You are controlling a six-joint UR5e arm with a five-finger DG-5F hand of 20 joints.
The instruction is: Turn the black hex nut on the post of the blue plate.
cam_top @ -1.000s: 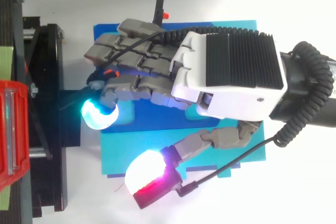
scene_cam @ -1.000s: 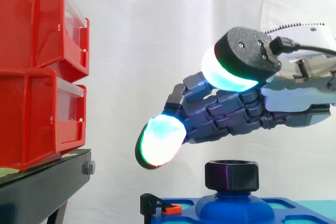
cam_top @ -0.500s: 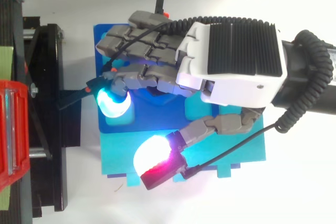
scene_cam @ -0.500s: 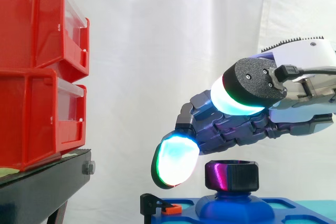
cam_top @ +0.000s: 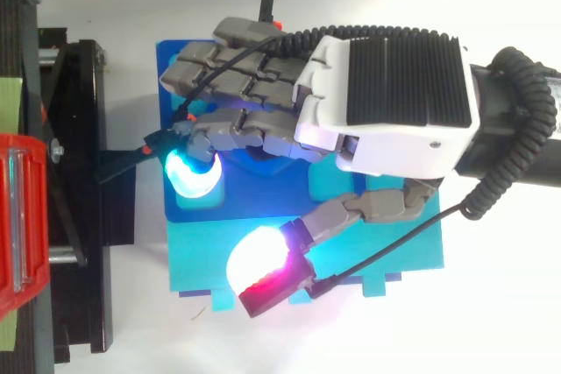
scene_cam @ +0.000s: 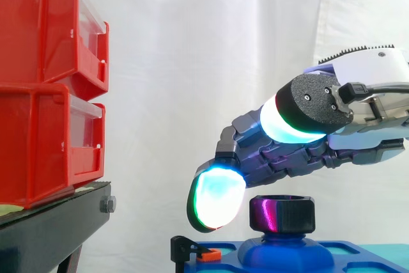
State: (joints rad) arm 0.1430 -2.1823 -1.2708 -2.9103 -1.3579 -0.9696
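Note:
The black hex nut (scene_cam: 282, 214) sits on the post of the blue plate (scene_cam: 358, 254), upright and free. My hand (scene_cam: 281, 155) hovers just above it, fingers loosely bent over the nut without touching it. One glowing cyan fingertip (scene_cam: 216, 199) hangs to the left of the nut at about its height. The thumb pad (scene_cam: 300, 119) is raised well above it. From above, the hand (cam_top: 386, 102) covers the post and most of the plate (cam_top: 175, 54). Nothing is held.
Two stacked red bins (scene_cam: 48, 87) rest on a black stand (scene_cam: 51, 228) at the left. A small black clip with an orange tab (scene_cam: 192, 250) sits at the plate's left edge. A white curtain hangs behind.
The hand came down and drew back to the right, bringing the cyan fingertip from above the plate's edge to beside the nut. Over the last half second it has barely moved.

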